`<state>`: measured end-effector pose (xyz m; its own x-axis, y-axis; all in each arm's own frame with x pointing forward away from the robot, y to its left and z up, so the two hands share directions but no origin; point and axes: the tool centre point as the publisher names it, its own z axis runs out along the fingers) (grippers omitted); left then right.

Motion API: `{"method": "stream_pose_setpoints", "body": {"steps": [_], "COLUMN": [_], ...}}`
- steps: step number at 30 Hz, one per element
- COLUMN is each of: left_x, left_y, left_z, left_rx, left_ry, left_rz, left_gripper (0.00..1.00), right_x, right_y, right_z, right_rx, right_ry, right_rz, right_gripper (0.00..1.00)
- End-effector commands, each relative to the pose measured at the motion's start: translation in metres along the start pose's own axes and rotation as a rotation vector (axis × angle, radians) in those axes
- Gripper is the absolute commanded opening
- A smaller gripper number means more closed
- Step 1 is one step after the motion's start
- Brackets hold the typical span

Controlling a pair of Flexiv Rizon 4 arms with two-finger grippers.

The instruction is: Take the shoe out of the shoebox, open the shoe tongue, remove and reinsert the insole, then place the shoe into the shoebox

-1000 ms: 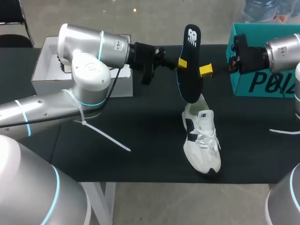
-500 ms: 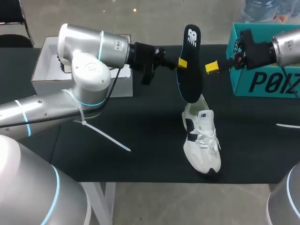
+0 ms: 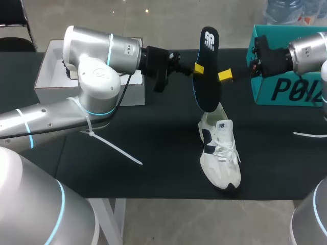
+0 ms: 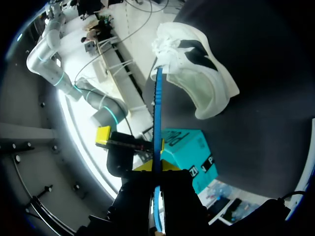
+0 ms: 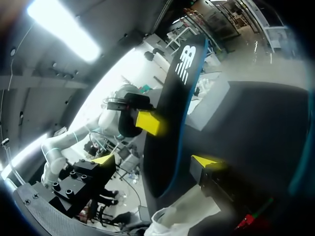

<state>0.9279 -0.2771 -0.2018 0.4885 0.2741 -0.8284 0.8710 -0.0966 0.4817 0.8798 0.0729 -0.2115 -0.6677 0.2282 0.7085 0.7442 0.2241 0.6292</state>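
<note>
The left gripper (image 4: 156, 169) was clamped on a dark, blue-edged insole (image 3: 207, 71), one yellow-tipped finger on each face. It held the insole upright above the black table (image 3: 153, 173), near the middle. The insole's logo end pointed up and its lower end hung above the heel of a white shoe (image 3: 219, 153) with dark side panels. That end was not inside the shoe. The laced shoe stood on its sole right of the table's centre, with its toe toward the near edge and its heel toward the far side. Neither gripper touched it.

The right gripper (image 5: 155, 160) was spread wide and held nothing. From its wrist camera, the two yellow tips stood apart with the insole ahead between them. From overhead, one fingertip (image 3: 225, 76) hung just right of the insole's edge. The left arm (image 3: 97, 56) came in from the left and the right arm (image 3: 306, 51) from the right.

A teal shoebox (image 3: 286, 89) stood at the far right of the table, behind the right gripper. A white box (image 3: 51, 84) sat open at the far left, partly hidden by the left arm. A white cable tie (image 3: 115, 148) trailed from that arm over the cloth.
</note>
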Motion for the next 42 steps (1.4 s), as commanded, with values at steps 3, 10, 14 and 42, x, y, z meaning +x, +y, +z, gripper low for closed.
{"method": "stream_pose_setpoints", "body": {"steps": [3,10,14,42], "left_x": [0.0,0.0,0.0,0.0], "left_y": [0.0,0.0,0.0,0.0], "left_z": [0.0,0.0,0.0,0.0], "left_rx": [0.0,0.0,0.0,0.0], "left_ry": [0.001,0.001,0.001,0.001], "left_rz": [0.002,0.002,0.002,0.002], "left_gripper": [0.0,0.0,0.0,0.0], "right_x": [-0.004,-0.005,-0.008,-0.015], "right_y": [0.005,0.009,0.014,0.016], "right_z": [0.011,0.022,0.027,0.024], "right_rx": [0.0,-0.006,-0.01,-0.016], "right_ry": [0.014,0.024,0.027,0.016], "right_rz": [-0.002,-0.003,-0.002,0.009], "right_gripper": [1.0,1.0,0.74,0.53]}}
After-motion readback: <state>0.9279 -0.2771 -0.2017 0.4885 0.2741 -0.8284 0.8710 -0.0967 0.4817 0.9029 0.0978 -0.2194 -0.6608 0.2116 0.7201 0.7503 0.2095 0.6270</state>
